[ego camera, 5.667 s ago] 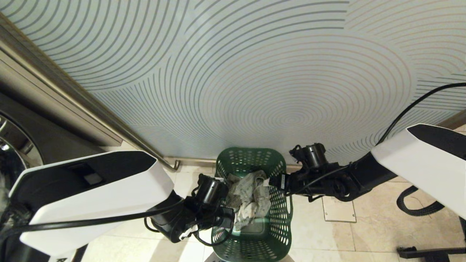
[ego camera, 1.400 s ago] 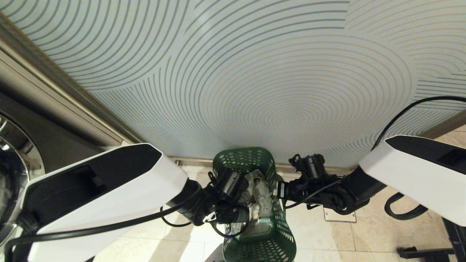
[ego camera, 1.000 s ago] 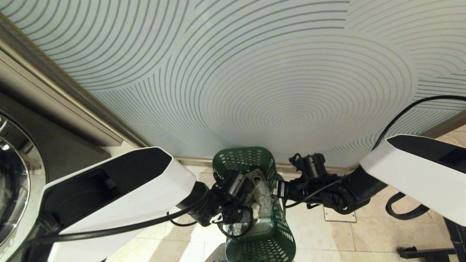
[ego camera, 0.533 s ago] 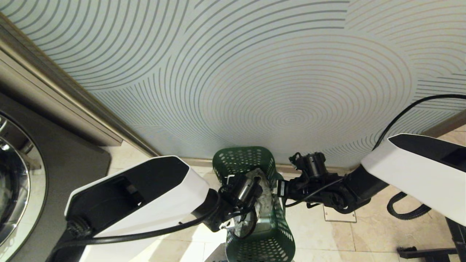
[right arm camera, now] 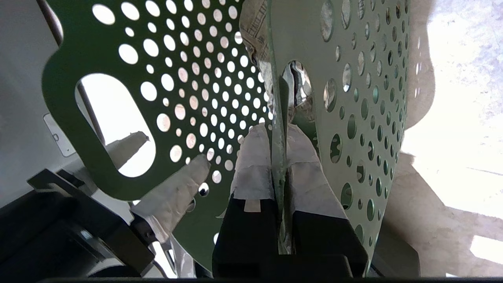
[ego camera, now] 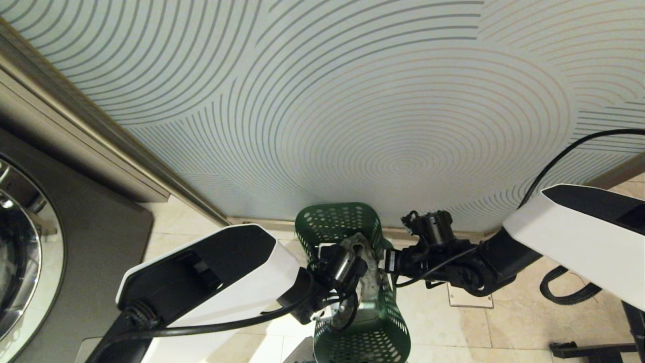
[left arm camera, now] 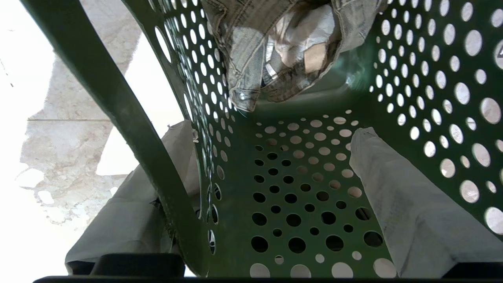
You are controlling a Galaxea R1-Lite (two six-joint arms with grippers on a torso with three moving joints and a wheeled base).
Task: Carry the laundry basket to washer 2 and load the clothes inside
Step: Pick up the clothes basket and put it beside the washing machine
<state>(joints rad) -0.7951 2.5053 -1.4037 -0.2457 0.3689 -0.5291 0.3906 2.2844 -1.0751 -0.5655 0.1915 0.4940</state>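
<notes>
The dark green perforated laundry basket (ego camera: 352, 227) stands on the floor by the wall, seen in the head view at the bottom centre. The clothes (ego camera: 367, 275), a grey-beige bundle, lie inside it (left arm camera: 283, 43). My left gripper (left arm camera: 273, 131) is open astride the basket's left wall (left arm camera: 298, 188), one finger outside and one inside. My right gripper (right arm camera: 275, 129) is shut on the top edge of the right wall (right arm camera: 365, 78). A dark grey washer (ego camera: 75, 237) with a chrome door rim sits at far left. Its number label is out of view.
A pale wall panel (ego camera: 352, 101) with curved lines rises right behind the basket. Beige floor tiles (ego camera: 504, 322) surround it, with a square floor plate (ego camera: 469, 295) to the right. A black cable loop (ego camera: 569, 290) and a black stand foot (ego camera: 594, 348) lie at lower right.
My left arm has swung right toward the basket, and its open gripper has come over the left wall. The right gripper has kept its hold, and the basket has barely shifted.
</notes>
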